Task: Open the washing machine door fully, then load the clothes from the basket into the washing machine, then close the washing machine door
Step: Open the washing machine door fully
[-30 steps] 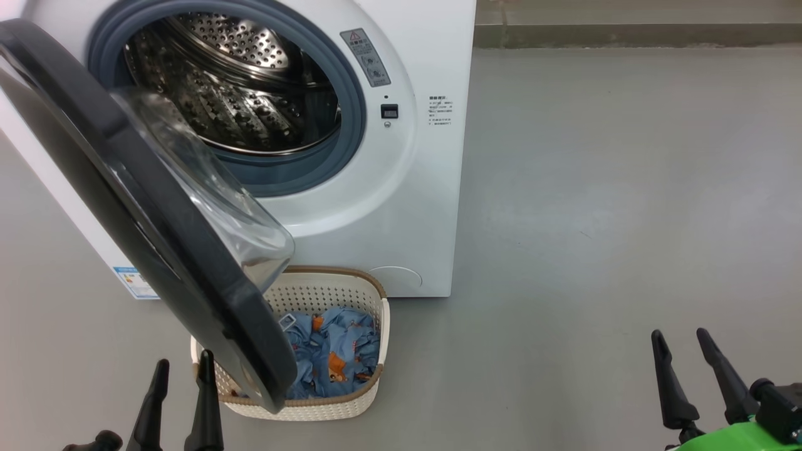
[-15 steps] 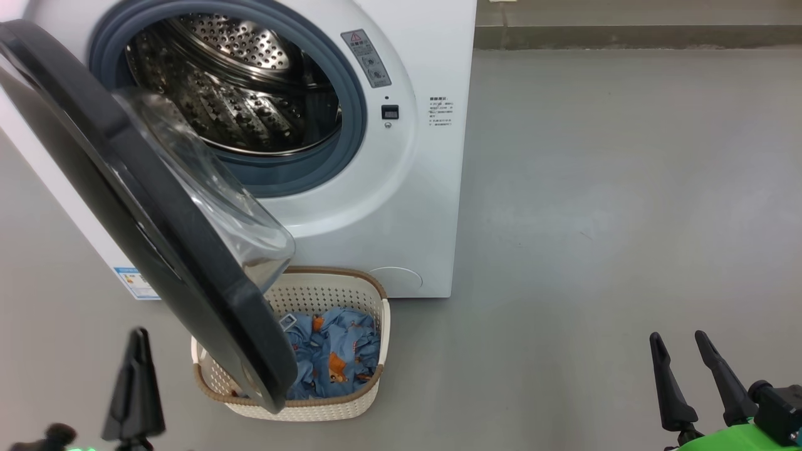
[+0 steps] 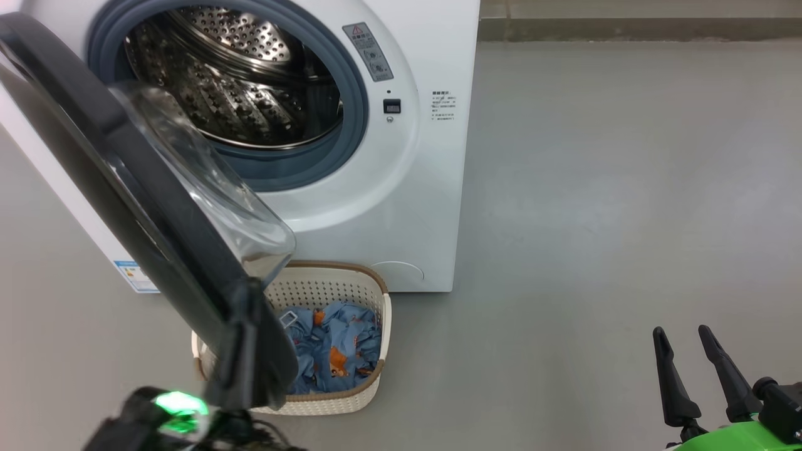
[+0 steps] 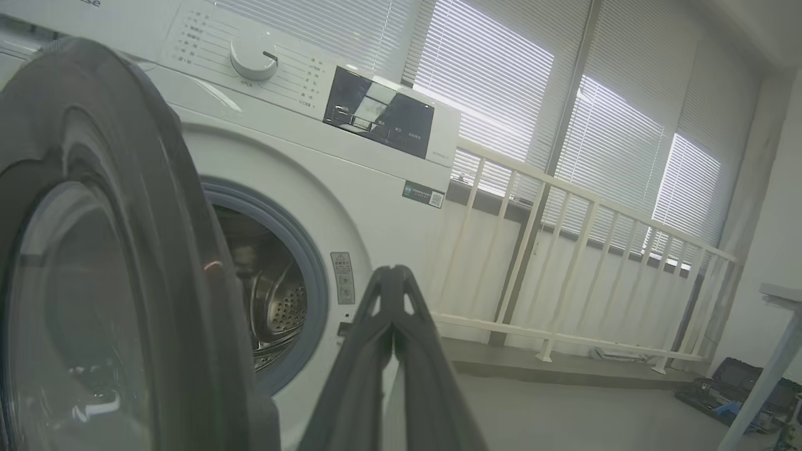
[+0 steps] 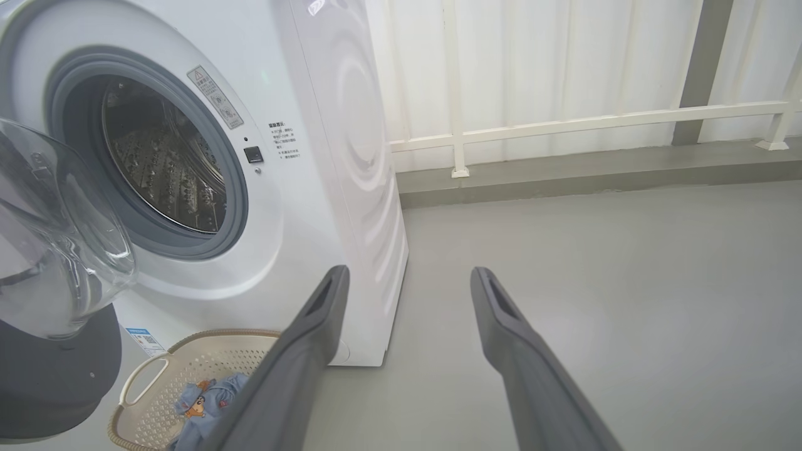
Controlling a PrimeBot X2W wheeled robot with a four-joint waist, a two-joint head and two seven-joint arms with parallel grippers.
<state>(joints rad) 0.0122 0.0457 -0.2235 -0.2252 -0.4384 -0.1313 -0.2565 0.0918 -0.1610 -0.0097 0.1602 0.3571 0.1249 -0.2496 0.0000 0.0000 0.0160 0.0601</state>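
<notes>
Door (image 3: 131, 188) just beside left hand (image 3: 249, 294) (fingers (image 4: 351, 388) together)

Drum mouth (image 3: 238, 81) gaping and reachable from the right, washing machine door (image 3: 106, 163) standing halfway out on the left, overhanging the basket (image 3: 383, 326) on its left half, right half uncovered, floor (image 3: 595, 219) bare rightward.

Left pincer (image 3: 249, 294), fingers tight together, tips up; right pincer (image 3: 680, 332) low, fingers wide apart.
</notes>
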